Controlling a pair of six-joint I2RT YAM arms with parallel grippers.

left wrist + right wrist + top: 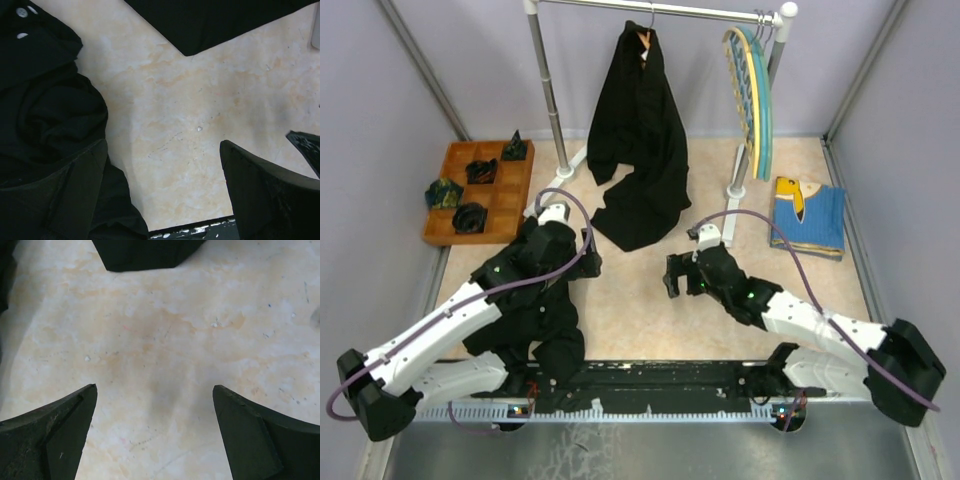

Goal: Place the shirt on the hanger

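1. The shirt (638, 140) hangs on the hanger (642, 38), which is hooked over the rail (660, 10). Its hem trails onto the counter (640, 300).
2. Right claw (155, 435): released, spread wide and empty, low over bare counter near the hem.
3. Left claw (165, 195): released too, holding nothing, beside the heap of other black clothes (535, 320).
4. The job looks all but done. I can't tell whether both shoulders sit square on the hanger.

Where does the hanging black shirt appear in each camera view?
Top external: shirt hangs from the rail, centre, hem on the tabletop.
Left wrist: probably the black corner at the top edge.
Right wrist: black hem at the top edge.
Shared landmark: the beige marbled tabletop.
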